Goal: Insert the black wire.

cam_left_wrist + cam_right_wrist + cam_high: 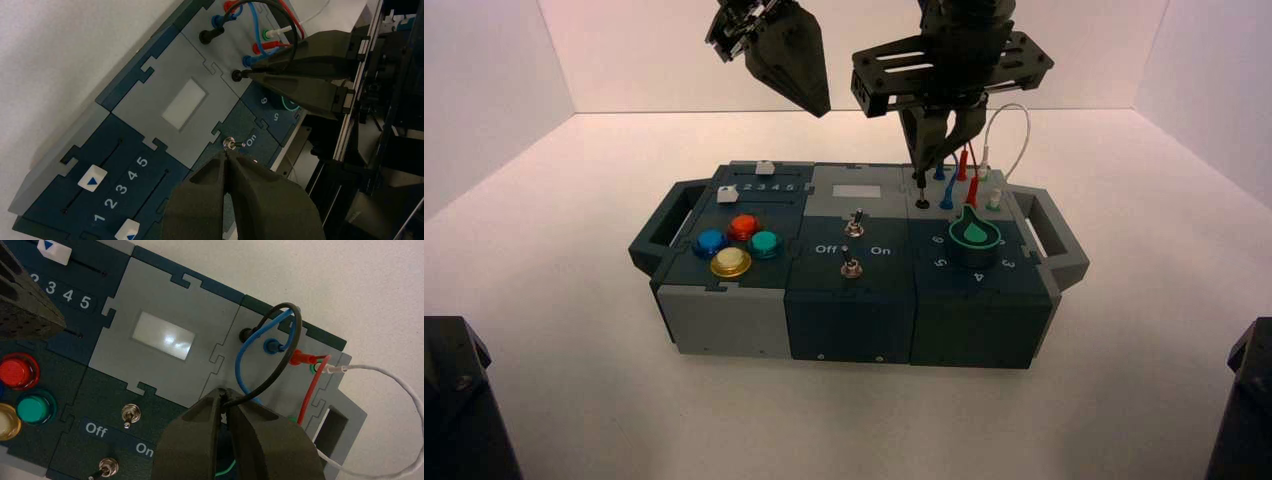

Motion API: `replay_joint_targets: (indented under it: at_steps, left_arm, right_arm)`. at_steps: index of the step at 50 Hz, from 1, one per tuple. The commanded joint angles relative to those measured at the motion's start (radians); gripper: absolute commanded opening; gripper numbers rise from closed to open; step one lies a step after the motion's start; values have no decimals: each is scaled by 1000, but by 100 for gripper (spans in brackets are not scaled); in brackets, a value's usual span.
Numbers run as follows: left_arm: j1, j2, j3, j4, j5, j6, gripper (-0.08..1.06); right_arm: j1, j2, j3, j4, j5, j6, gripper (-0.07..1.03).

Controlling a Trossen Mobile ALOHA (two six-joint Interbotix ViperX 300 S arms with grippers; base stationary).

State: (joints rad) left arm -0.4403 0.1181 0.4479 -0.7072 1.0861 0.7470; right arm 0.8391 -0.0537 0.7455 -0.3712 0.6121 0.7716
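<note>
The black wire (288, 335) loops over the grey socket panel at the box's right rear. One black plug (245, 335) sits in a far socket. My right gripper (224, 401) is shut on the other black plug (239, 76), whose tip rests at a near socket of the panel; how deep it sits is unclear. In the high view the right gripper (927, 168) slants down on that plug (921, 186). My left gripper (821, 110) hangs shut and empty above the box's rear middle, over a toggle switch (231, 144) in its own wrist view.
The box (724, 320) carries a blue wire (239, 365), a red wire (312, 385) and a white wire (400, 390) beside the black one. A green knob (976, 235), two toggle switches (857, 218) and coloured buttons (744, 227) lie nearer the front.
</note>
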Motion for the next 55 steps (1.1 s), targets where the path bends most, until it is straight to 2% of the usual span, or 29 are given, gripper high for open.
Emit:
replay_joint_targets:
  at_steps: [1,55]
  left_arm:
    - [2,-15,-23,-6,2,8,-3]
    - [17,-12,-23,-3,14,14,-3]
  right_arm:
    - [-3,-5,-12,0,-12,2,-2]
    - [-3,-20,6,2,9,0,-2]
